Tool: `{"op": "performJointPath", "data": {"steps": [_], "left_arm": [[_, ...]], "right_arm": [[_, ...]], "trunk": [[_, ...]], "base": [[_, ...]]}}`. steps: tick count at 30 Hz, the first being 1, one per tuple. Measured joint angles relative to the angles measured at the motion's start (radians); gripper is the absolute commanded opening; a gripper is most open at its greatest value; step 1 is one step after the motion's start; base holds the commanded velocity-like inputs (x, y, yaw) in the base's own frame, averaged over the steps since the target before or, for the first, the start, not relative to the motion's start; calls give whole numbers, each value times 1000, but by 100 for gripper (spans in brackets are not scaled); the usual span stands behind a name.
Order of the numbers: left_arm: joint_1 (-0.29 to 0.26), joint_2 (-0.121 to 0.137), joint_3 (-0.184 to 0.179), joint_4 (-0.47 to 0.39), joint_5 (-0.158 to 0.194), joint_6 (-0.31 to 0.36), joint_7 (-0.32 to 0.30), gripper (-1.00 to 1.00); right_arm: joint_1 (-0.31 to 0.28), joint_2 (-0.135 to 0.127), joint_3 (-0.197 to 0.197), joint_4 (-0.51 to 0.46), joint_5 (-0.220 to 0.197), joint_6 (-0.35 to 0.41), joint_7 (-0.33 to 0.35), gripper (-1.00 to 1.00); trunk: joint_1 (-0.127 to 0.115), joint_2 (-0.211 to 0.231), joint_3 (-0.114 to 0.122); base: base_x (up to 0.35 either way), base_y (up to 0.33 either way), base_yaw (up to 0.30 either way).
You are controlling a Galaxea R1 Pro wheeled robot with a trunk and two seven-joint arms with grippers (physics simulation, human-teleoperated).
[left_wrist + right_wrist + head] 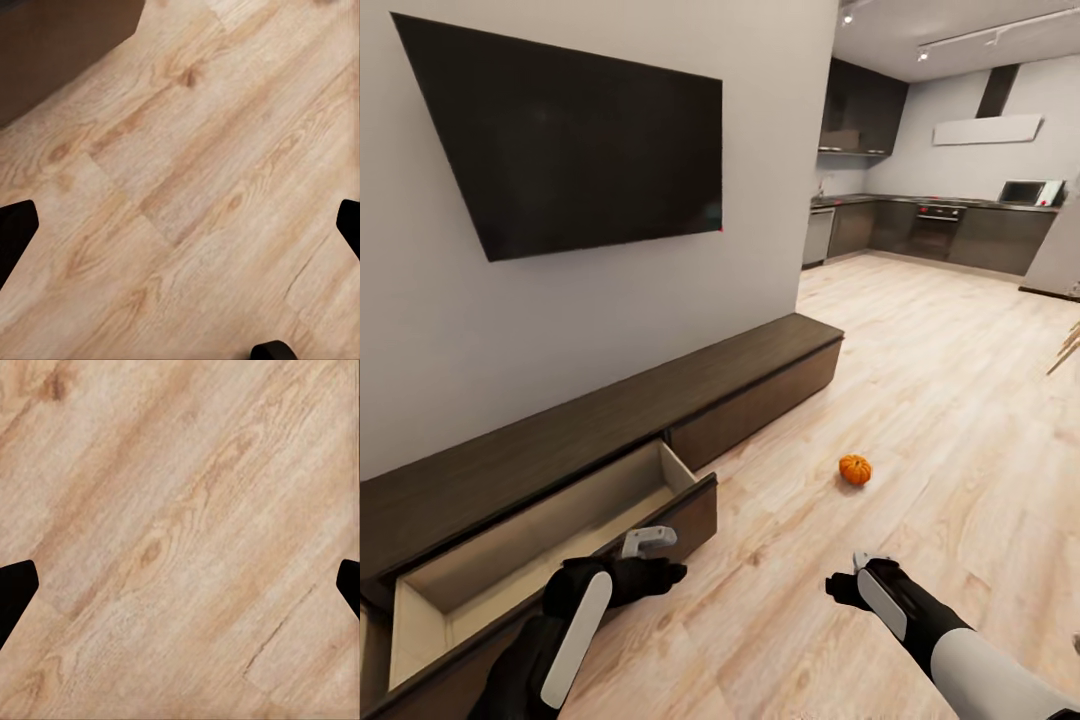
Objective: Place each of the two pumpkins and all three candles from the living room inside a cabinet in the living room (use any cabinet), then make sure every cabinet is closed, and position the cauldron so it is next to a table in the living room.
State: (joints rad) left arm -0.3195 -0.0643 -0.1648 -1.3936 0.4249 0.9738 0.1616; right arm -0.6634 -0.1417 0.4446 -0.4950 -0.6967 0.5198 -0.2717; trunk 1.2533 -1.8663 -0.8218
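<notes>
**Drawer open, one pumpkin waiting on the floor**

Right, here I am in front of the cabinet, the long dark unit under the black TV. Its near drawer stands pulled out, pale wood inside, and as far as I can see nothing lies in it yet. My left gripper hovers just beside that drawer's front corner; in the left wrist view the fingers sit at opposite edges over bare planks, spread wide, holding nothing. My right gripper hangs further out from the cabinet over the plank floor, fingers likewise wide apart and empty.

The small pumpkin sits on the floor, out from the cabinet's closed far section, well apart from both my grippers. By my reckoning the job is barely started: this pumpkin needs fetching and dropping in, and the drawer must be shut afterwards. The other pumpkin, the candles and the cauldron I cannot place from here. The grey kitchen lies beyond the cabinet's far end.
</notes>
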Motion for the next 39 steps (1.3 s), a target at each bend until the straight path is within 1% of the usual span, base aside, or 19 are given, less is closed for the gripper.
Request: {"op": "performJointPath", "data": {"steps": [5, 9, 17, 39], "left_arm": [[-1, 2, 0, 0, -2, 0, -2, 100], [-1, 3, 0, 0, -2, 1, -4, 100], [-1, 4, 0, -4, 0, 1, -6, 100], [-1, 5, -2, -11, 1, 3, -8, 100]], "right_arm": [[0, 0, 0, 0, 0, -12, -1, 100], [0, 0, 1, 4, 0, -50, -2, 100], [0, 1, 1, 42, 0, -97, -2, 100], [0, 0, 0, 46, -2, -105, -2, 100]], "trunk": [[0, 0, 3], [0, 0, 6], [0, 0, 11], [0, 0, 26]], "base": [[0, 0, -273], [0, 0, -273], [0, 0, -273], [0, 0, -273]]}}
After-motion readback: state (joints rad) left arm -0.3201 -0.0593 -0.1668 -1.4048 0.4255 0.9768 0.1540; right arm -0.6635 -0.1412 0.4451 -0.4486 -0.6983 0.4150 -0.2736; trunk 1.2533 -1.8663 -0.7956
